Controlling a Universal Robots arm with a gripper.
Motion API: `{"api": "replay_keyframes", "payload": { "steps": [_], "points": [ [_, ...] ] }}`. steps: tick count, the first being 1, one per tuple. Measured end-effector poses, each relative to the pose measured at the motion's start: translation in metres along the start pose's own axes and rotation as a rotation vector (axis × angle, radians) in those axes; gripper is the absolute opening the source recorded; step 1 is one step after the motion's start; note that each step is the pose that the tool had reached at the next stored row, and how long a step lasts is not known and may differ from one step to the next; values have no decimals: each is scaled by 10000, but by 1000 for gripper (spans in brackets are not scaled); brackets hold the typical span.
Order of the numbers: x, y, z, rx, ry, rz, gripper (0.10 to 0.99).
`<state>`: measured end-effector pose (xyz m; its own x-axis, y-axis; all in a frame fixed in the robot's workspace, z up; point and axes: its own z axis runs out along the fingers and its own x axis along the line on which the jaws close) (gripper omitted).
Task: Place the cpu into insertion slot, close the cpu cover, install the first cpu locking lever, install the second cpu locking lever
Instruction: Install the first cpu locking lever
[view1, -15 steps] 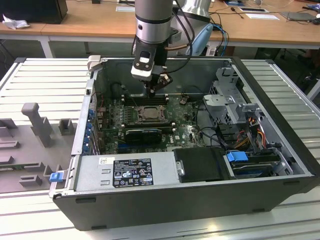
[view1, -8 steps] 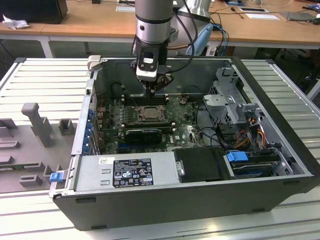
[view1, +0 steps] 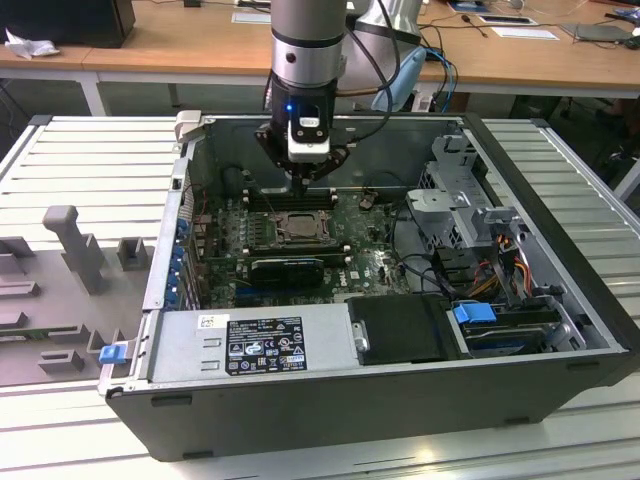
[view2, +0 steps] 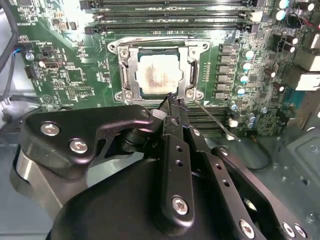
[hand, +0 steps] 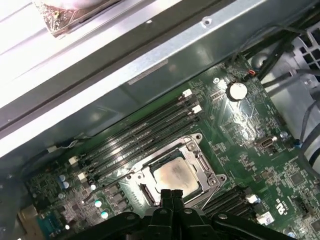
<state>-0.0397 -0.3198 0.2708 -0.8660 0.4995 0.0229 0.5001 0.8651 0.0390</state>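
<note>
Arm reaches down through the open top of the computer case (view1: 400, 410); I have the gripper (view1: 309, 181) hanging over the insertion slot (view1: 270, 228). Its fingers (view2: 176, 150) are clenched flat against each other, and I can make out nothing between them. In both wrist views the tips show against the slot's rim; I cannot tell whether they touch it or sit above it. The cpu (view2: 159, 74) lies flat in the slot's bed, metal top up, square to the rim. The cpu cover (view2: 131, 70) lies down around it, its bars along the chip's edges and its window leaving the top bare. A thin wire lever (view2: 212, 120) springs from the slot corner just beside the fingertips. It slants out away from the slot instead of lying along its edge. Room around the slot is tight. Long memory slots (hand: 145, 134) run parallel to it on two opposite sides, close to the rim. Beyond one bank the case wall (hand: 150, 65) rises. In the exterior view a black block (view1: 285, 268) sits just beside the slot on the side toward that camera. Cables (view1: 410, 235) and the drive cage (view1: 455, 200) stand well apart from the slot, toward the exterior view's right. The green board (view2: 65, 75) around the slot's other flanks carries only low parts. Straight above the slot there is only the arm.
</note>
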Motion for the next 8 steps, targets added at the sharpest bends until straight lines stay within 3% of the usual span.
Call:
{"api": "replay_keyframes", "payload": {
  "steps": [8],
  "points": [
    [0,0,0,26,44,-1117,106]
  ]
}}
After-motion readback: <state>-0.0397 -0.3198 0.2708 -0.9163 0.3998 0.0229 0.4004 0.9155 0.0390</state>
